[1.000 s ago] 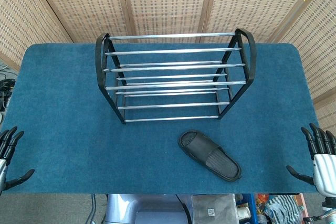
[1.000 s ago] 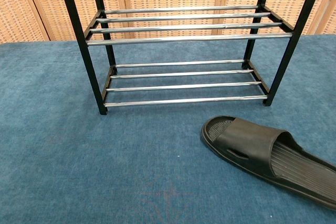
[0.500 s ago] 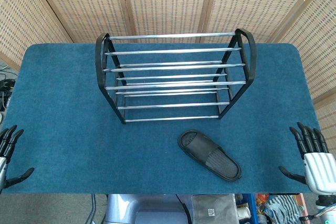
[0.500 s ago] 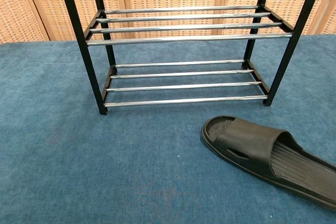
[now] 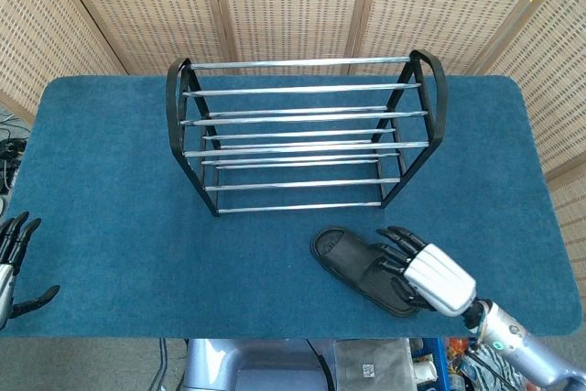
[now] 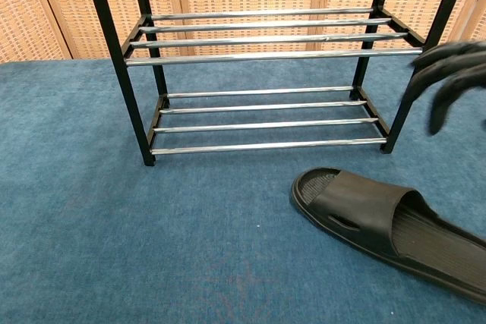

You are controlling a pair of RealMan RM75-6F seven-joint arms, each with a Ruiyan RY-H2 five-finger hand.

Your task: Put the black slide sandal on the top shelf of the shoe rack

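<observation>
The black slide sandal (image 5: 364, 270) (image 6: 387, 225) lies flat on the blue table in front of the shoe rack's right end. The black and chrome shoe rack (image 5: 302, 131) (image 6: 266, 58) stands mid-table with all its shelves bare. My right hand (image 5: 423, 274) (image 6: 449, 73) hovers over the sandal's heel end, fingers partly curled and holding nothing; the chest view shows it well above the sandal. My left hand (image 5: 13, 263) hovers by the table's front left corner, fingers apart and empty.
The blue carpeted table (image 5: 110, 190) runs wide to either side of the rack. Woven wicker screens (image 5: 293, 2) stand behind it. Clutter (image 5: 385, 363) shows below the table's front edge.
My right hand has swung in from the front right corner to above the sandal's heel end. The left hand and the sandal have stayed put.
</observation>
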